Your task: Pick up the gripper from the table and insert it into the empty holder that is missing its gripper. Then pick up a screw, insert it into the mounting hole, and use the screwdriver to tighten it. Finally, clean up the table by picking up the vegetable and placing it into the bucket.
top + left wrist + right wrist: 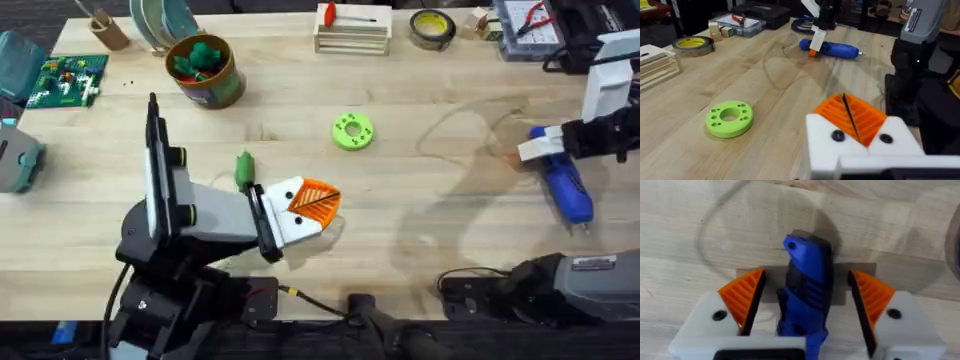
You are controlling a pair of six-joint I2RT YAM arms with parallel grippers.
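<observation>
The right gripper (802,312) stands wide astride the screwdriver (805,287); it should centre the body before closing, while the left gripper (305,208) rests pressed together.

Legible text: none. White label (914,20) on grey arm housing beyond the left gripper (852,117): printed lines present, characters too small to read.

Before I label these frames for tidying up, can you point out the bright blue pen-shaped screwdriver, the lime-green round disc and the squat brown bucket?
Bright blue pen-shaped screwdriver (566,185): overhead view, mid-body.
Lime-green round disc (353,131): overhead view, its ring face.
Squat brown bucket (228,85): overhead view, outer wall.
</observation>
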